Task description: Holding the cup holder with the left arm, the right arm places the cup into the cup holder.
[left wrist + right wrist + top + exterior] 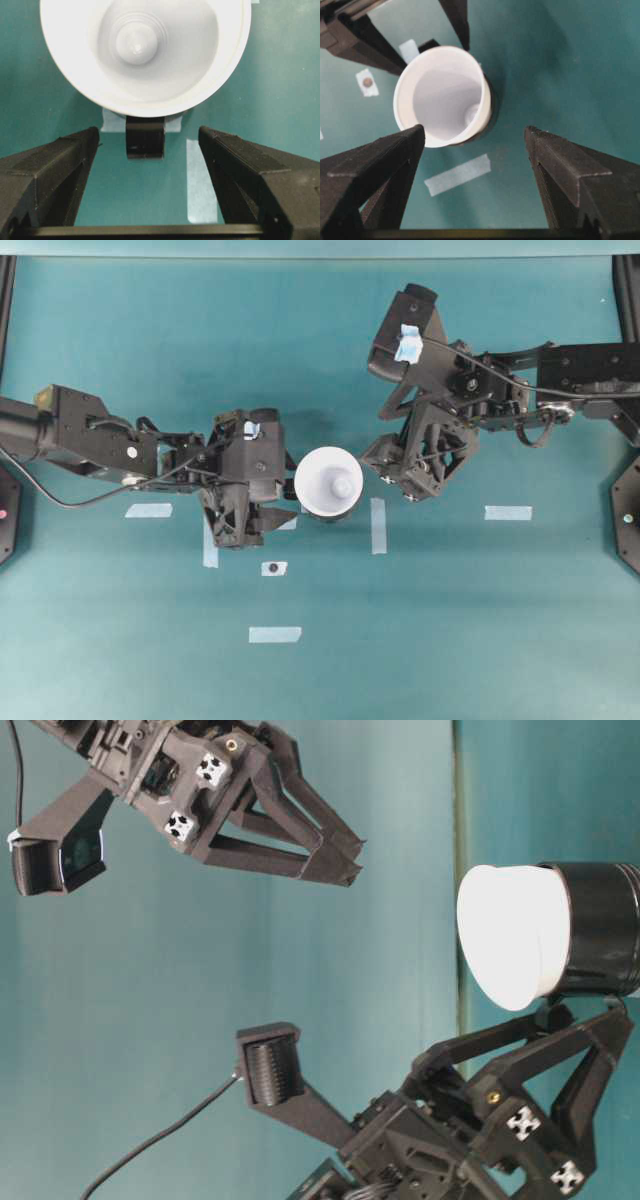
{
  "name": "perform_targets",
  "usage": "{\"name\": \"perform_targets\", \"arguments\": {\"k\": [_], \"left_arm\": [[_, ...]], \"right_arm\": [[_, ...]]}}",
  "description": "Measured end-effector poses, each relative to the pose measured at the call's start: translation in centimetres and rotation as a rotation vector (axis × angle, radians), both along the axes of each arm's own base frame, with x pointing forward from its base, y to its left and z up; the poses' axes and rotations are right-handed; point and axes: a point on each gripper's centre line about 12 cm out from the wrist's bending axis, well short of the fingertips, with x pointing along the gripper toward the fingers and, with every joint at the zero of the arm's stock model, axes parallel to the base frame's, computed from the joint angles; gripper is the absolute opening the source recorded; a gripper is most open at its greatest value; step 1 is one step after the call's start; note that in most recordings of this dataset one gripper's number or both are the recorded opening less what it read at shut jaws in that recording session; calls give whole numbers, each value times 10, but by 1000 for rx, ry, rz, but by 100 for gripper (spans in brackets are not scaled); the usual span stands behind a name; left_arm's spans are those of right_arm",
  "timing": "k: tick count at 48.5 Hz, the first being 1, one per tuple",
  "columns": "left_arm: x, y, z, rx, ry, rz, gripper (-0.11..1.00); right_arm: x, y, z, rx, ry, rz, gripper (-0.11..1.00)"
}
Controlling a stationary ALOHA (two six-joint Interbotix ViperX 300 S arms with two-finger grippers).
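Teal tabletop (480,640) dotted with pale tape strips (275,634) carries the cup (328,480) seated in the cup holder (600,928), both grippers, left (278,508) and right (385,468), spread empty beside it.

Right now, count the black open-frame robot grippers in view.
2. Left gripper left of the white paper cup, right gripper right of it, both open. None seems hidden.

White cup (442,95) seated in the black cup holder (489,107), mouth open toward the camera, small round base visible deep inside. Right hand (475,137) spread wide in the foreground, one finger (375,170) overlapping the cup's near rim, the other finger well apart from it. Strip of pale tape (458,174) on the teal table (570,65) just near the holder. Fingers of the left hand (415,37) beyond the cup. Small tape patch (367,82) with a dark dot near the left.
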Motion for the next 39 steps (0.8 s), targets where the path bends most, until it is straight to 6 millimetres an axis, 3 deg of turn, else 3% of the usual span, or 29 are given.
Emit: {"name": "perform_targets", "arguments": {"k": [14,39], "left_arm": [[-1,1,14,2,-32,2,92],[-12,-1,20,2,-15,1,92]], "right_arm": [[0,0,0,0,0,0,88],[0,0,0,1,0,0,88]]}}
